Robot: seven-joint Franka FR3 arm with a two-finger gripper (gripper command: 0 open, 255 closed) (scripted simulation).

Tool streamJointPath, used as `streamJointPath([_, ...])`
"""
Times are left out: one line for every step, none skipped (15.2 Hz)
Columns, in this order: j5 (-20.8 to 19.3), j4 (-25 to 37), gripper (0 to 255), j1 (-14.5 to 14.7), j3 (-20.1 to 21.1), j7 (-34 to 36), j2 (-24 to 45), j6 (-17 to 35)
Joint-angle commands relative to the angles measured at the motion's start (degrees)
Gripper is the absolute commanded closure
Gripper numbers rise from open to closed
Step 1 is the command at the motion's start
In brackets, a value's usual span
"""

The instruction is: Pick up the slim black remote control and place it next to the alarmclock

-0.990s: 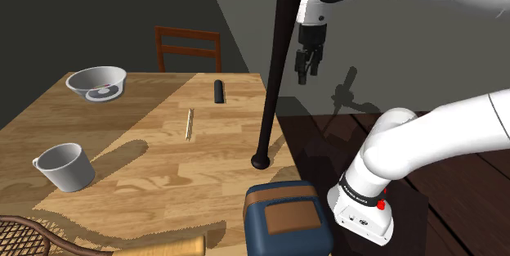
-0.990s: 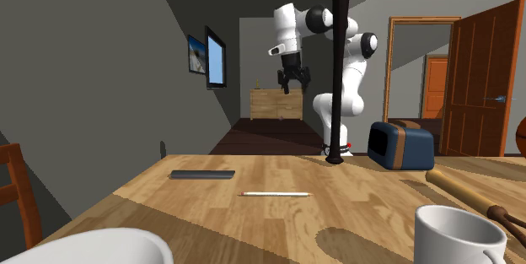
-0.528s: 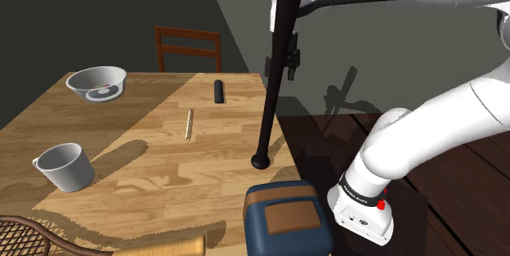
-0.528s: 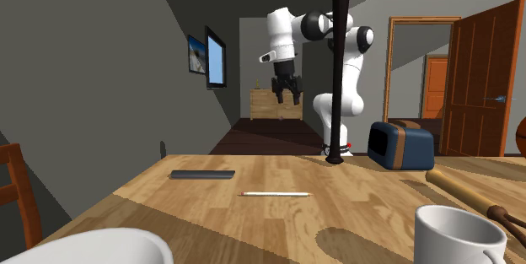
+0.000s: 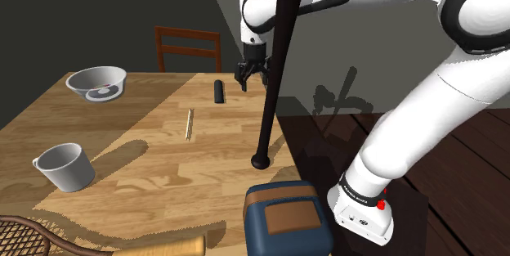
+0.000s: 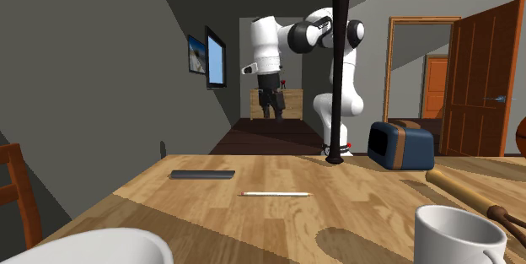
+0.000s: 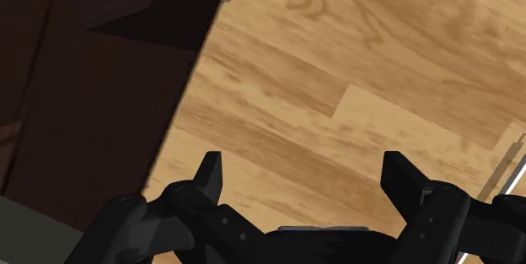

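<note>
The slim black remote (image 5: 218,92) lies flat near the table's far edge and also appears in the second exterior view (image 6: 202,174). My gripper (image 5: 252,74) hangs above the table's far corner, just to the shoulder view's right of the remote and not touching it. In the second exterior view the gripper (image 6: 271,109) is high behind the table. In the wrist view its fingers (image 7: 211,174) stand wide apart over bare wood, so the gripper (image 7: 305,178) is open and empty. A blue box with a brown panel (image 5: 288,217), which I take for the alarm clock, sits at the near edge (image 6: 403,144).
A black pole (image 5: 272,83) rises from the table (image 5: 147,164) right beside the gripper. A pencil (image 5: 190,123), a grey mug (image 5: 65,167) and a bowl (image 5: 98,83) lie on the wood. A chair (image 5: 188,48) stands behind. A tennis racket (image 6: 464,188) lies near the mug.
The arm has swung to the shoulder view's left, from over the dark floor past the pole to above the table corner beside the remote. The fingers have stayed open.
</note>
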Motion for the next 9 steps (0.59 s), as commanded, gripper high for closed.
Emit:
streamJointPath([-0.6,2.7,0,-0.3,0.4,3.1,3.7,1.6])
streamJointPath([-0.9,4.2,0,-0.4,0.6,4.6,5.9,2.4])
streamJointPath([-1.3,5.8,0,-0.5,0.7,6.1,8.0,3.2])
streamJointPath([-1.7,7.4,0,-0.6,0.8,7.7,10.1,3.9])
streamJointPath([-2.1,9.1,0,-0.6,0.8,9.1,12.2,4.5])
streamJointPath([-2.6,10.9,0,-0.6,0.8,10.6,14.3,5.1])
streamJointPath([-3.0,12.7,0,-0.6,0.7,12.0,16.5,5.5])
streamJointPath([-3.4,14.7,0,-0.6,0.6,13.4,18.6,5.9])
streamJointPath([-3.9,16.7,0,-0.5,0.4,14.8,20.7,6.2])
